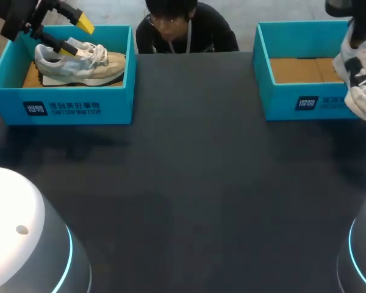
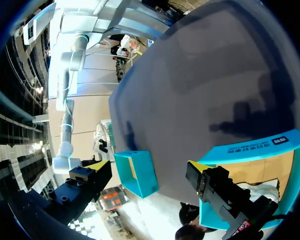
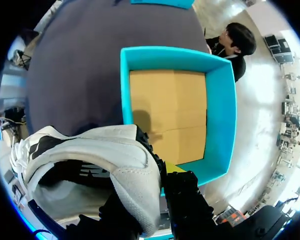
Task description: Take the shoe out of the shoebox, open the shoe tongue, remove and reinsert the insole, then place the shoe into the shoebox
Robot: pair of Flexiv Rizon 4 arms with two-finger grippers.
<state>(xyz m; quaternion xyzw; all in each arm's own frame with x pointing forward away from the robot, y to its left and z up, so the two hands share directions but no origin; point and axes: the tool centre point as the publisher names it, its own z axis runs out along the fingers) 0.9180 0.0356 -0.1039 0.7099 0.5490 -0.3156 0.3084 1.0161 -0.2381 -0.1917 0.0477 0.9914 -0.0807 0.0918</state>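
A grey and beige sneaker (image 1: 79, 61) lies in the blue shoebox (image 1: 61, 107) at the table's far left. My left gripper (image 1: 78, 33) hangs open just above it, one yellow tip by the shoe's collar. In the left wrist view that gripper (image 2: 147, 167) stands wide open with nothing between its fingers; this shoebox (image 2: 255, 150) and sneaker (image 2: 262, 190) lie beside it. My right gripper (image 1: 355, 25) is shut on a white and black sneaker (image 1: 360, 73), which hangs over the right end of the second blue shoebox (image 1: 293, 101). The right wrist view shows that sneaker (image 3: 90, 160) in the gripper (image 3: 157, 175) above the box (image 3: 225, 100).
The right shoebox holds only its brown cardboard floor (image 3: 167, 110). Dark tabletop (image 1: 189, 183) stretches between and in front of the two boxes. The rounded white bases of my arms (image 1: 18, 238) sit at the near corners.
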